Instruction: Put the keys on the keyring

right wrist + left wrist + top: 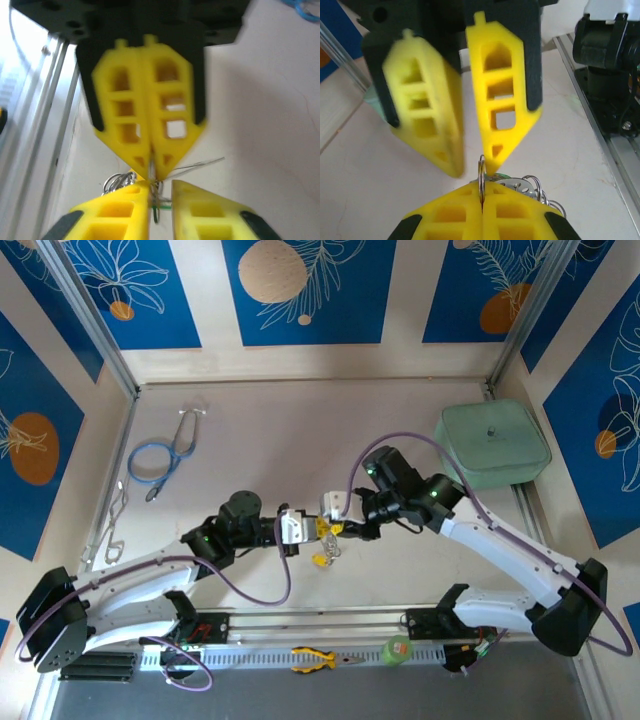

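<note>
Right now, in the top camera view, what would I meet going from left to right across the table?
Wire clips → stethoscope → left pincer → right pincer → green tape roll → green lidded box.

Holding both arms bent inward, left gripper [481, 192] and right gripper [161, 187] tip to tip; pinching the left fingers [455, 215] together, leaving the right ones apparently parted.

The top view is bright, evenly lit and sharp, with only soft shadows beneath the arms. In the left wrist view the right gripper [474, 172] is blurred (the finger toward the picture's left worst), while the keyring [527, 184] glints. The right wrist view is smeared throughout, its left edge blown out white.
</note>
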Robot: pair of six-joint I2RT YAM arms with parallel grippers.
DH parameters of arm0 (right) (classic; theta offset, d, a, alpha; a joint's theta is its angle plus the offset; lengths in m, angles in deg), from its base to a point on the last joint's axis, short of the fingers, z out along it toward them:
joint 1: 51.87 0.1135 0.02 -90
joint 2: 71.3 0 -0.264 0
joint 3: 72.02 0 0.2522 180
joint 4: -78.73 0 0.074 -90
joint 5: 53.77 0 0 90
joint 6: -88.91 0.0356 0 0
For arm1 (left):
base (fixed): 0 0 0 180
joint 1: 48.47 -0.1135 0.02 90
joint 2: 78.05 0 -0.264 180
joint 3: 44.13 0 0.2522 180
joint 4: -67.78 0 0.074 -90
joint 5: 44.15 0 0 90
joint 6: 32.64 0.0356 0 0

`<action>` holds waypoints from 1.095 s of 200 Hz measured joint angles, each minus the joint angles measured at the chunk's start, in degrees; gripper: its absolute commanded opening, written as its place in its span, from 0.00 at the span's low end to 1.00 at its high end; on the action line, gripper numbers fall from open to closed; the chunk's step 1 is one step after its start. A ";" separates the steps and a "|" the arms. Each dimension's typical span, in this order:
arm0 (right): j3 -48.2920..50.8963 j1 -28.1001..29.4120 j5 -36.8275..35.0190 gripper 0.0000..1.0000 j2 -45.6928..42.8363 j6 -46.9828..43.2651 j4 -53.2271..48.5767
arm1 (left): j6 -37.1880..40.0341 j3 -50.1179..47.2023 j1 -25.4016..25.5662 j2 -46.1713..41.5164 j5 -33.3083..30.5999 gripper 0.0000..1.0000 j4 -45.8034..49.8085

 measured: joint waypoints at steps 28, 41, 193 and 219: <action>4.74 -6.47 8.72 0.29 -5.68 4.17 5.60 | -1.84 -1.46 0.00 -0.46 0.85 0.00 -4.13; 5.86 -7.13 11.56 0.29 -6.56 5.25 7.21 | -3.04 -2.29 0.00 -0.46 1.44 0.00 -6.34; 8.15 -6.95 17.84 0.05 -5.57 6.14 10.80 | -12.66 -4.46 -0.09 2.27 4.57 0.00 -18.43; 8.15 -6.73 17.84 0.00 -5.44 6.12 10.86 | -13.05 -4.68 -0.13 2.27 4.61 0.00 -18.75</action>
